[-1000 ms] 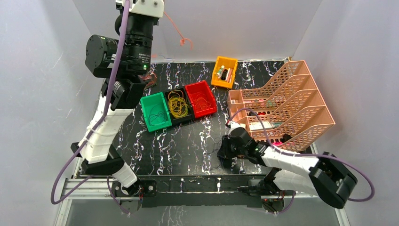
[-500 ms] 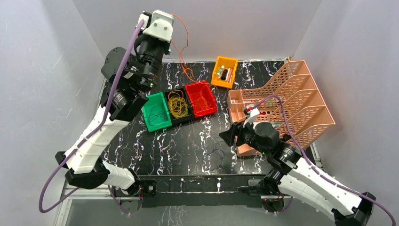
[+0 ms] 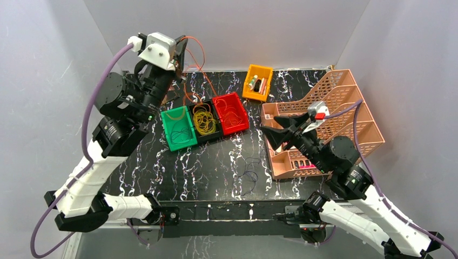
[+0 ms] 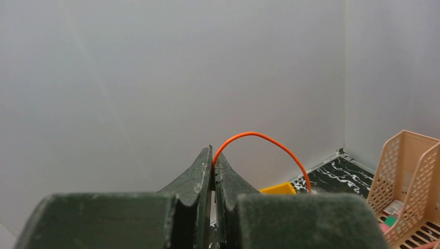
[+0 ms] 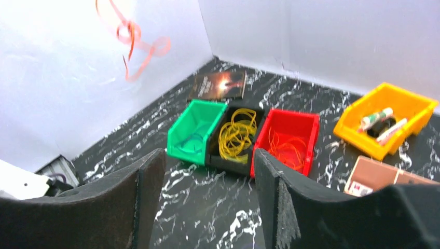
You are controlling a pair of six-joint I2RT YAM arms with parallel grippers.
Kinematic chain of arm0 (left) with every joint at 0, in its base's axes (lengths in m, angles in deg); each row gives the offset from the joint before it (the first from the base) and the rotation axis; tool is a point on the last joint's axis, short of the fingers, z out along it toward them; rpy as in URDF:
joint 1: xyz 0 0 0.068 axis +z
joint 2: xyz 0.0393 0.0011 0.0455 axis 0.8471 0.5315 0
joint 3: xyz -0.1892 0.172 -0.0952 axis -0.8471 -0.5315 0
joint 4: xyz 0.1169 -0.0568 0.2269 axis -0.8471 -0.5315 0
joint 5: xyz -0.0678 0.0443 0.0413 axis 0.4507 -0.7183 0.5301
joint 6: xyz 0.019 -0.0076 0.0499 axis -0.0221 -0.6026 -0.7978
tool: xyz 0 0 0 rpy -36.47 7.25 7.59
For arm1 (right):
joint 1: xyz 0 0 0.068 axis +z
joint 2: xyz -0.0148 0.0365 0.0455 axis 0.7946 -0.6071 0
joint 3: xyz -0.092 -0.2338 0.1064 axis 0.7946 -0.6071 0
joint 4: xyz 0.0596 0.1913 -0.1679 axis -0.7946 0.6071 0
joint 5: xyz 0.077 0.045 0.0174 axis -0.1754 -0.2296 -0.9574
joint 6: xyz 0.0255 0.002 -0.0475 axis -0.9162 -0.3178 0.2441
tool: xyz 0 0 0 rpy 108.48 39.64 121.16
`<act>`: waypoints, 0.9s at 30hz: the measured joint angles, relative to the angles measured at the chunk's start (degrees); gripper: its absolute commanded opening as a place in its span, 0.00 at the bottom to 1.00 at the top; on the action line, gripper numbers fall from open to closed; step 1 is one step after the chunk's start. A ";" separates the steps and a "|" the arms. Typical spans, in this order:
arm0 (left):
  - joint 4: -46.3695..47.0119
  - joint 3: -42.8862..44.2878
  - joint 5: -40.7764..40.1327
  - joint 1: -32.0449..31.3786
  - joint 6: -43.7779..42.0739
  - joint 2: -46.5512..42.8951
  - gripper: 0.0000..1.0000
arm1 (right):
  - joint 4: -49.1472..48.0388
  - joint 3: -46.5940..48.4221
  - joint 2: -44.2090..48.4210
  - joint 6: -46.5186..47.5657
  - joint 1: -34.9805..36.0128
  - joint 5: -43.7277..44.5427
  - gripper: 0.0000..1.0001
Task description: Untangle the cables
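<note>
My left gripper (image 3: 181,46) is raised at the back left and shut on a thin orange cable (image 3: 202,59). The cable loops down toward the green bin (image 3: 178,128). In the left wrist view the orange cable (image 4: 259,136) arcs out from between the closed fingertips (image 4: 205,166). It shows blurred in the right wrist view (image 5: 132,36). A thin dark cable (image 3: 248,175) lies loose on the table in front. My right gripper (image 3: 273,132) is open and empty, held above the table and facing the bins (image 5: 207,155).
Green bin with dark cable, black bin (image 3: 203,120) with yellow cables and red bin (image 3: 231,113) with orange cables stand in a row. A yellow bin (image 3: 257,82) stands behind. A peach file rack (image 3: 329,118) fills the right. A booklet (image 5: 218,84) lies at the back left.
My left arm has swung down, carrying the orange cable with it. My right gripper has lifted from the table by the dark cable and now points at the bins.
</note>
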 measured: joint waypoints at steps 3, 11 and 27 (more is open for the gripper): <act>-0.57 -1.42 1.97 0.00 1.42 -1.66 0.00 | -1.31 4.74 -3.17 0.57 0.00 -0.70 0.75; -1.84 -6.36 5.97 0.00 3.45 -4.42 0.00 | -0.87 18.10 -16.55 -1.73 0.00 -4.57 0.76; -2.86 -9.46 9.38 0.00 5.35 -6.49 0.00 | -4.04 18.12 -24.74 -10.47 0.00 -16.02 0.66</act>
